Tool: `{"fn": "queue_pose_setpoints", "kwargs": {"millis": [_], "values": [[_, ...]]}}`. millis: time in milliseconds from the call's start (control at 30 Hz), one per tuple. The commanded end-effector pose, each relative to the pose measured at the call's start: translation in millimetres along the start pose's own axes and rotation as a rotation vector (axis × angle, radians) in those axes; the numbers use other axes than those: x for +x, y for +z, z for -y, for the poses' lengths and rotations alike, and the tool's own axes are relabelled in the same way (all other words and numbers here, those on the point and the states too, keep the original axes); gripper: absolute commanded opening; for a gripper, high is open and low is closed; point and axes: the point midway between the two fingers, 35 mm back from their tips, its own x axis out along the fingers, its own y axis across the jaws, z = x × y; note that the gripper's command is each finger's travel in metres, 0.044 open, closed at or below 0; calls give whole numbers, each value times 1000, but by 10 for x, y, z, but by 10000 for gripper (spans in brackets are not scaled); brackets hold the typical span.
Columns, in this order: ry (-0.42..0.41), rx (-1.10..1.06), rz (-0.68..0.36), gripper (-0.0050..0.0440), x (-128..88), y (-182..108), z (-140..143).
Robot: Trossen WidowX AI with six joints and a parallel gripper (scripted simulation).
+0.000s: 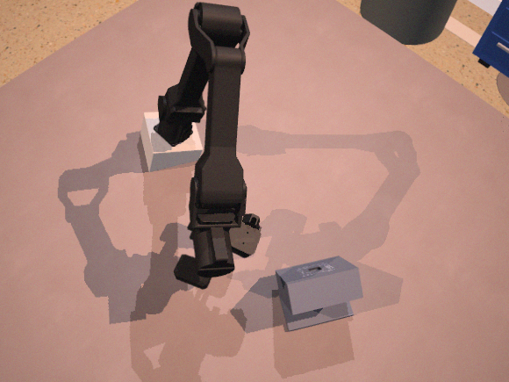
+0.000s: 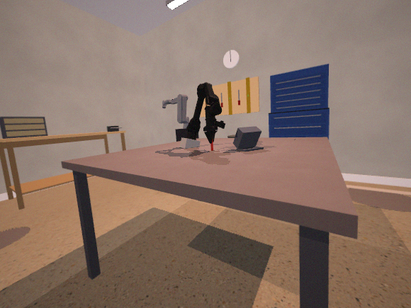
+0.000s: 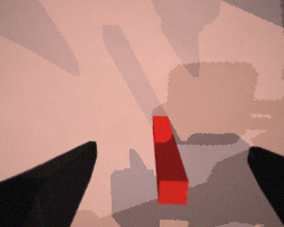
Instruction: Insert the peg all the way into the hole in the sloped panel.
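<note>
The red peg [image 2: 212, 146] [image 3: 168, 161] stands upright on the table [image 1: 351, 128] [image 2: 248, 178]; in the top view my arm hides it. My gripper [image 1: 206, 277] [image 2: 210, 137] [image 3: 170, 151] points straight down just above the peg and is open. In the wrist view the peg stands between the two dark fingers with wide gaps on both sides. The grey block with the sloped panel [image 1: 325, 287] [image 2: 246, 137] stands to the right of the gripper in the top view. Its small rectangular hole [image 1: 315, 268] is in the upper face and is empty.
The arm's white base block [image 1: 171, 156] [image 2: 192, 143] stands behind the gripper. Off the table are a dark grey cylinder [image 1: 412, 5], a blue cabinet [image 1: 496, 40] [image 2: 299, 101] and a grey second robot arm [image 2: 181, 108].
</note>
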Motion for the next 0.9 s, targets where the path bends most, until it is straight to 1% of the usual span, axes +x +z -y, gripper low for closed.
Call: {"fn": "queue_pose_setpoints", "kwargs": {"millis": [0, 267, 733, 833, 867], "values": [[-3, -1, 8, 440, 40, 19, -2], [-3, -1, 8, 440, 43, 19, -2], [-3, -1, 8, 104, 43, 19, -2], [-3, -1, 8, 104, 43, 19, -2], [-3, -1, 8, 97, 43, 19, -2]]}}
